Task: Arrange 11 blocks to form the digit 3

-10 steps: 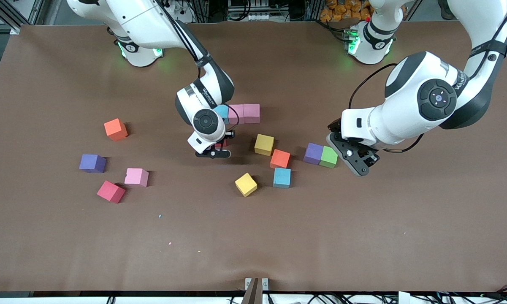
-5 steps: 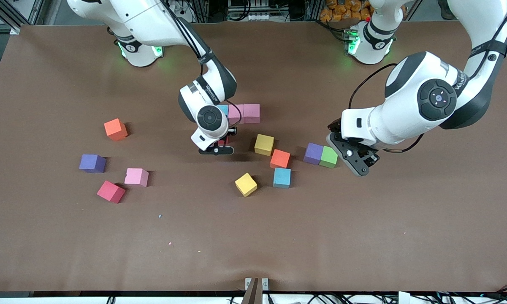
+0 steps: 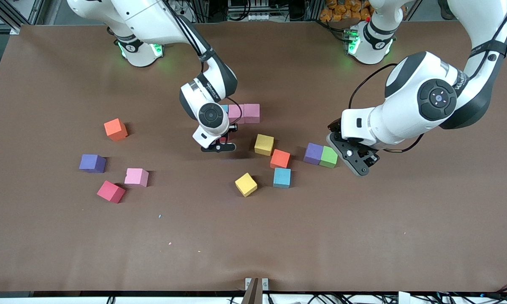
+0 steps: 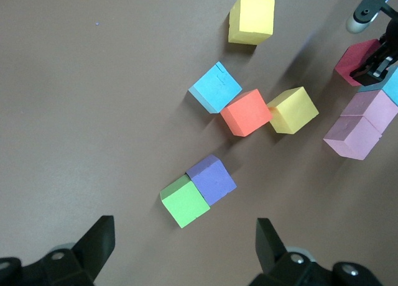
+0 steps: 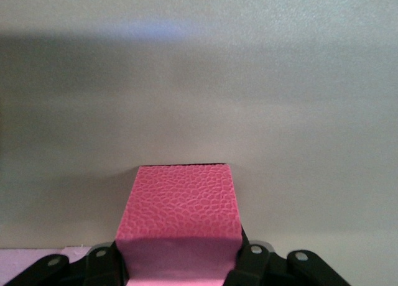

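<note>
My right gripper (image 3: 221,142) is shut on a red block (image 5: 180,214), held low by the light blue end of a row. That row is a light blue block (image 3: 224,108) and two pink blocks (image 3: 243,113). Loose in the middle lie a yellow block (image 3: 264,144), an orange block (image 3: 280,158), a light blue block (image 3: 281,177), another yellow block (image 3: 245,184) and a purple block (image 3: 313,153). My left gripper (image 3: 359,164) waits open high above the table, holding nothing.
Toward the right arm's end lie an orange block (image 3: 115,129), a purple block (image 3: 92,163), a pink block (image 3: 136,177) and a red block (image 3: 110,191). The green cube touches the purple block in the middle. Small crumbs dot the brown table (image 3: 253,236).
My right gripper has carried the red block a little toward the row of pink and light blue blocks. The left arm has not moved.
</note>
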You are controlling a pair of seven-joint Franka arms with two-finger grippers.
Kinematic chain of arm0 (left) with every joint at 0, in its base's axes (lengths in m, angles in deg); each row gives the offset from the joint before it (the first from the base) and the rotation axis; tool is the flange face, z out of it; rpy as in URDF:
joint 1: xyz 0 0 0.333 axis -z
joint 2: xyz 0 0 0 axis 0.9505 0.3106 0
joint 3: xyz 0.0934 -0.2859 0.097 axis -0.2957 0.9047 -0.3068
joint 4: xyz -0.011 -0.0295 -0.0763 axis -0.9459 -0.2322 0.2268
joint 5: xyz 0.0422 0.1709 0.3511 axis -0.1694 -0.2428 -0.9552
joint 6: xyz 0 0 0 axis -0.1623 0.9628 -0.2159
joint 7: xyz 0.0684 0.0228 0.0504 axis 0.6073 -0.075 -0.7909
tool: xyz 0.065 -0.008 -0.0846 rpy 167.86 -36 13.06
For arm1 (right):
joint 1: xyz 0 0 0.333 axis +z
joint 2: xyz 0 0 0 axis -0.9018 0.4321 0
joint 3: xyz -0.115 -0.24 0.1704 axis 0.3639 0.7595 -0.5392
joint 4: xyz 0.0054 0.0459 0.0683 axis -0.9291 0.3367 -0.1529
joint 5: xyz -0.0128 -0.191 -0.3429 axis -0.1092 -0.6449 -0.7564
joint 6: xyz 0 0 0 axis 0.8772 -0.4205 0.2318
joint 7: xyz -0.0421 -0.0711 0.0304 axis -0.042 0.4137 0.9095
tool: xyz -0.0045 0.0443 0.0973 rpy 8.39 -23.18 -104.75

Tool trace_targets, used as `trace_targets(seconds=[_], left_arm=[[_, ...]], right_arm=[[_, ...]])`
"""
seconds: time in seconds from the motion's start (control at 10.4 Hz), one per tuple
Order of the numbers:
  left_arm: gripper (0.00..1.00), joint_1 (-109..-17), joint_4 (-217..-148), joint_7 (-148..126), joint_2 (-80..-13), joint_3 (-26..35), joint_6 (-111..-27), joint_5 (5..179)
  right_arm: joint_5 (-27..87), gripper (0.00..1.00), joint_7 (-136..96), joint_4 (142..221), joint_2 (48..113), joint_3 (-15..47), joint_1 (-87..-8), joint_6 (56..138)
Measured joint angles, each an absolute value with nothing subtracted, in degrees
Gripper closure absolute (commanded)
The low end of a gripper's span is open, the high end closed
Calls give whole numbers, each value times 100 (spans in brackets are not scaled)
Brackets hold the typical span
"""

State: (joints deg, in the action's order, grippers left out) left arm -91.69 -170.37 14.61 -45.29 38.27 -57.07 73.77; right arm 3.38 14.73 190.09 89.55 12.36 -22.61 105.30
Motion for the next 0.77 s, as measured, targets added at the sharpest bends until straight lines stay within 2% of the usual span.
trace_targets(seconds=[0.77], left_arm=[[0,-9293,-17039,2019,-4510,3807,-5702,7377]], right_arm=[[361,85,1434,19077,8920,1231,-2263,10531]])
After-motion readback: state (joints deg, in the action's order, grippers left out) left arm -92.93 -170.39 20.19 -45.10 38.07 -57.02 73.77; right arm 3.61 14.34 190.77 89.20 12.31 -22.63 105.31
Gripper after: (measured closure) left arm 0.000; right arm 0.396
